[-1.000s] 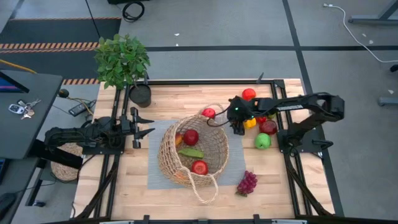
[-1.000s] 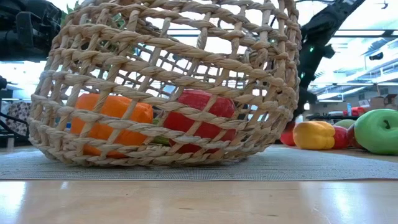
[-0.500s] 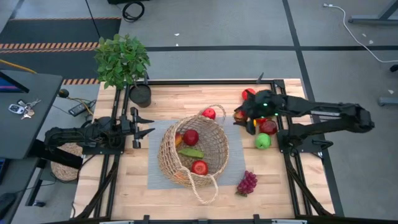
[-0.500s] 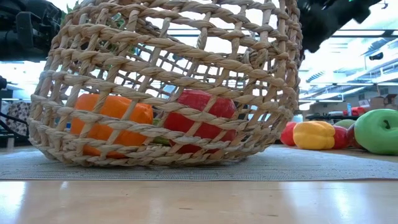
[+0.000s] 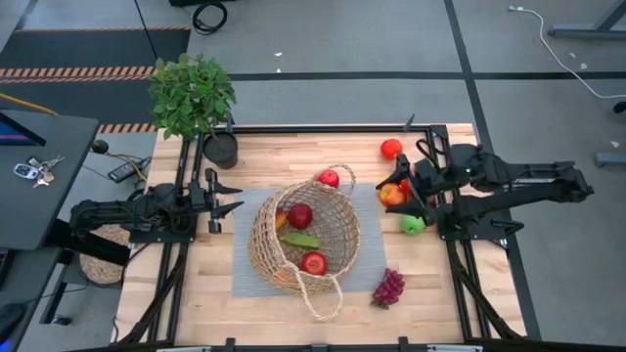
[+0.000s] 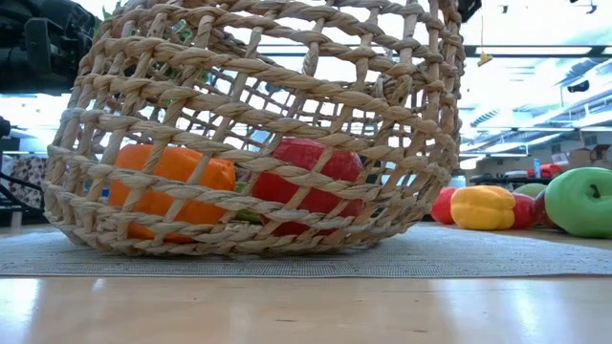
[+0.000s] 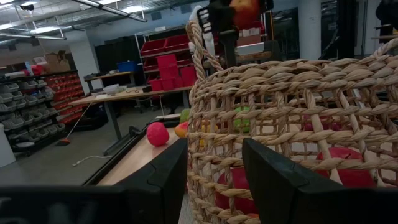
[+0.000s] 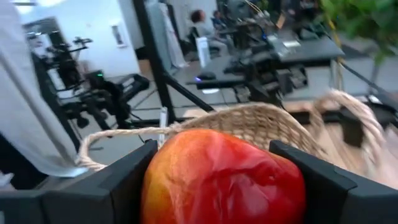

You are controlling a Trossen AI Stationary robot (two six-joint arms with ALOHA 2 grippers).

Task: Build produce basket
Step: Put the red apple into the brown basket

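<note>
Dark jointed arms, black fingers

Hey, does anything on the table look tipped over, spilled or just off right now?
The basket leans askew on the mat rather than sitting flat, though its fruit stays inside. Otherwise nothing looks spilled; the right gripper holds a red-yellow fruit.

Right gripper (image 5: 403, 189) has drawn back from the fruit cluster beside the basket (image 5: 337, 256) toward its own arm base, lifting a red-and-yellow fruit (image 8: 222, 176) clamped between its fingers (image 8: 118, 183), clear of the table (image 5: 201, 284).
</note>
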